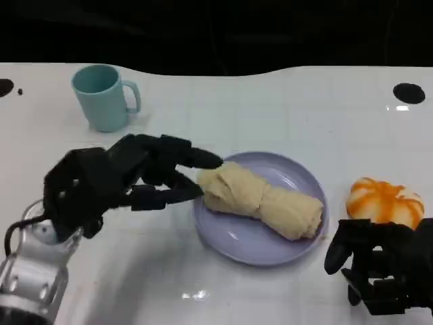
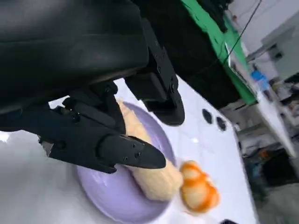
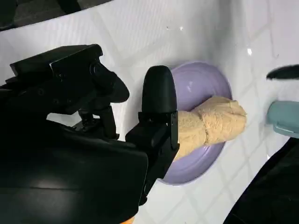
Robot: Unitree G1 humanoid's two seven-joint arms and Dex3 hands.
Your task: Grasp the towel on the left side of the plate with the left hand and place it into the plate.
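From the head cam I've got the towel (image 1: 262, 200) lying in the plate (image 1: 238, 238), rolled into a knotted beige bundle running diagonally across it, one end at the plate's left rim, the other near the right rim. The plate is lavender and sits flat on the white table (image 1: 284, 108).

My left hand (image 1: 115, 179) is just left of the plate, fingers stretched toward it and spread apart. Upper fingertip touches or nearly touches the towel's left end; lower finger reaches the plate's left rim. I can't tell for sure whether there's contact, but nothing is clamped. Left wrist cam agrees: fingers (image 2: 131, 153) parted over the plate (image 2: 117, 196), the towel (image 2: 154, 175) lying between and beyond them, not pinched.

My right hand (image 1: 379, 264) rests on the table right of the plate and nearer me, fingers curled in, holding nothing.

An orange-and-white rounded object (image 1: 384, 201) sits right of the plate, just beyond the right hand. A teal mug (image 1: 103, 97) stands well beyond the plate's left side, upright, handle facing right.
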